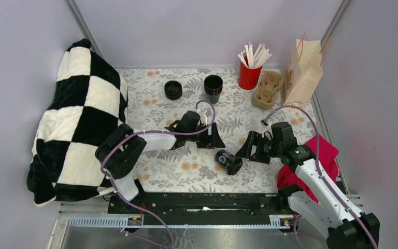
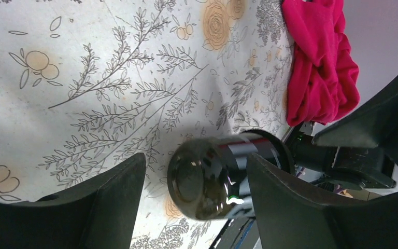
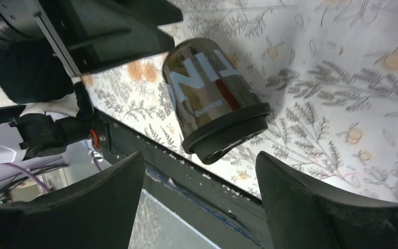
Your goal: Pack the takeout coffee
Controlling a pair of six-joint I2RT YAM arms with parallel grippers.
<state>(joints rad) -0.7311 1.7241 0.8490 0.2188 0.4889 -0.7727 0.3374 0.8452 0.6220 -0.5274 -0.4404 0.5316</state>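
On its side, takeout coffee (image 1: 228, 162) likely light, crushable, roll-prone; grip mid-wall gently; left tool (image 1: 213, 139), right tool (image 1: 250, 148) both agape, empty.

Bright, even light, soft shadows; the takeout coffee (image 2: 212, 181) glints, and the left claw (image 2: 195, 161) looks slightly blurred.

One takeout coffee (image 1: 228, 162), one red cup (image 1: 249, 78), one carrier (image 1: 268, 89), one paper bag (image 1: 303, 75)
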